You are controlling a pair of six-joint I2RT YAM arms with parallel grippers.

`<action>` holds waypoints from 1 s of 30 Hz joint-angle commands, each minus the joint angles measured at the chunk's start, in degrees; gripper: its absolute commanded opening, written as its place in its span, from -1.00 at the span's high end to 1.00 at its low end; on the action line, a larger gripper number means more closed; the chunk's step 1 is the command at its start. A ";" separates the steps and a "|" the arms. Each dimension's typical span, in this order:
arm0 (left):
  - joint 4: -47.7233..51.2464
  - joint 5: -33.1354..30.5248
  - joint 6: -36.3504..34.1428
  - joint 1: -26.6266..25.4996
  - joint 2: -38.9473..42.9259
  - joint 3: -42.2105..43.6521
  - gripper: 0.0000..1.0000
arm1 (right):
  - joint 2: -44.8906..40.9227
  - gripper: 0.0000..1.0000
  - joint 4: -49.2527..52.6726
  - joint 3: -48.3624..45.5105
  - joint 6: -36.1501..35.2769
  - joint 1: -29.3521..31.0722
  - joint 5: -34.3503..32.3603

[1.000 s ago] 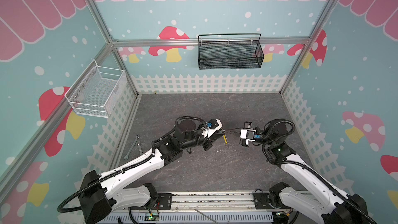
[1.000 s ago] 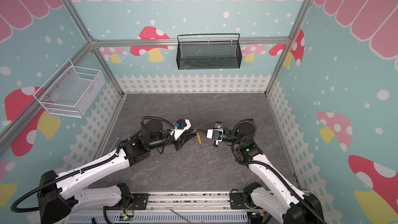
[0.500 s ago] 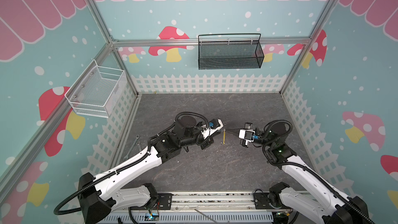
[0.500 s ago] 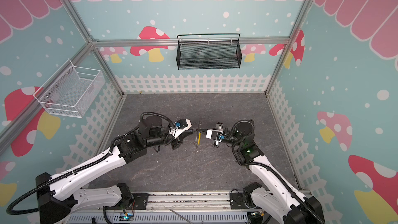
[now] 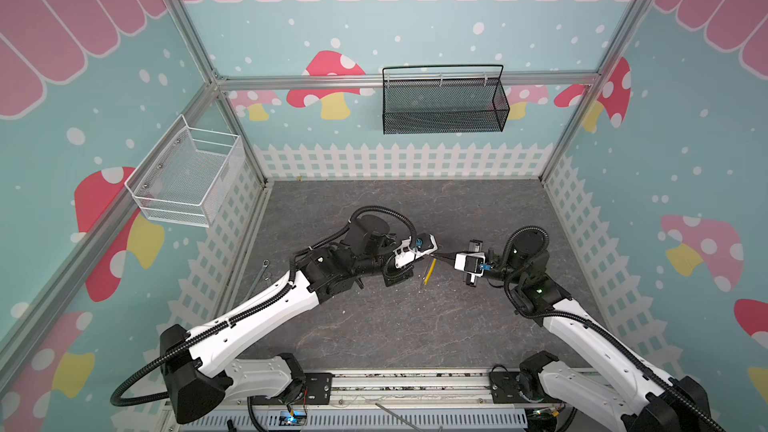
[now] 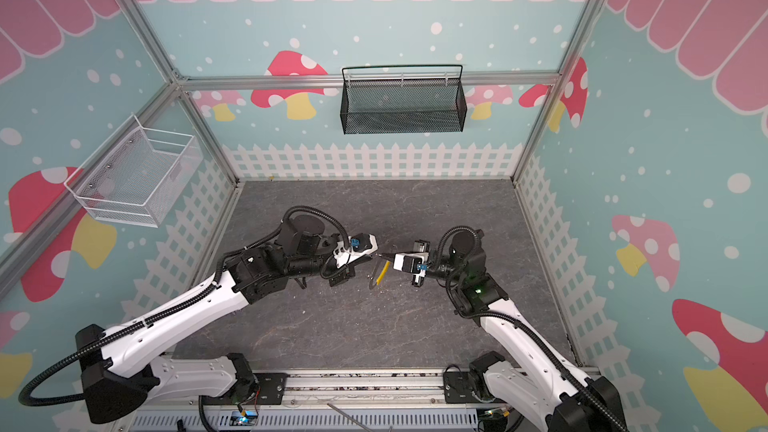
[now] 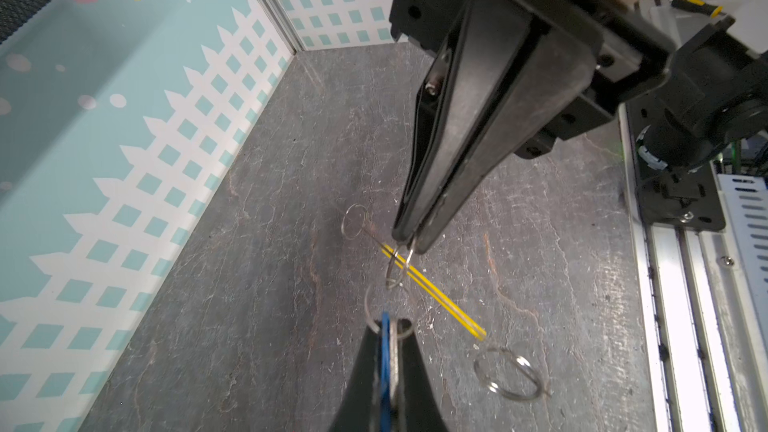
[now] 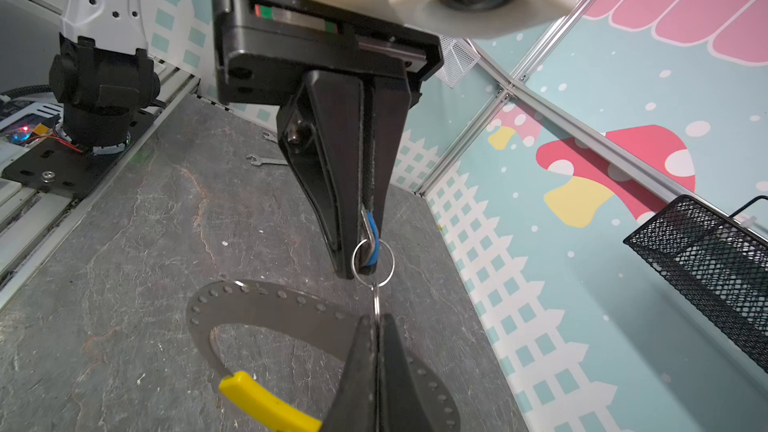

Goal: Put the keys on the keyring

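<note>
Seemingly nearly done, with key clamped in closed left gripper mid-frame, threaded by keyring nipped in closed right gripper below; only release remaining.

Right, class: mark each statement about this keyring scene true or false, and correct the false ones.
1. The left gripper is pinching the blue-headed key. True.
2. The right gripper is open and empty. False: it is shut on the thin metal ring of the keyring, whose dotted grey band hangs below it.
3. A silver wrench lies on the table near the left wall. True.
4. The black mesh basket stands on the table between the arms. False: it hangs on the back wall, above the fence pattern.
</note>
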State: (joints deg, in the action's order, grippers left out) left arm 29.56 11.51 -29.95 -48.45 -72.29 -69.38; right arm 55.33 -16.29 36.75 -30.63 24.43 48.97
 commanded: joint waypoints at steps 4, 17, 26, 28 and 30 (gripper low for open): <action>9.04 -2.30 -4.58 0.55 -4.58 -5.50 1.00 | 2.16 1.00 4.95 0.07 -3.41 -0.43 -3.00; 21.96 1.21 -3.53 0.46 -24.64 -21.32 1.00 | -1.11 0.35 -1.08 -13.18 -2.77 -2.85 -12.25; 22.04 0.81 1.97 -0.16 -36.68 -31.66 1.00 | -15.35 -0.10 -0.59 -17.39 -0.57 -3.88 -37.29; 21.85 0.04 3.96 -0.57 -40.39 -35.28 1.00 | -17.95 -0.17 -0.61 -18.02 -0.22 -3.94 -44.88; 21.88 0.18 6.44 -0.86 -43.94 -39.52 1.00 | -18.86 -0.20 -0.07 -18.37 -0.84 -3.95 -47.66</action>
State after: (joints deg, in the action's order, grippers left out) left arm 51.00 11.31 -27.05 -48.69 -113.03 -104.40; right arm 37.58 -16.49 19.68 -31.44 20.67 11.70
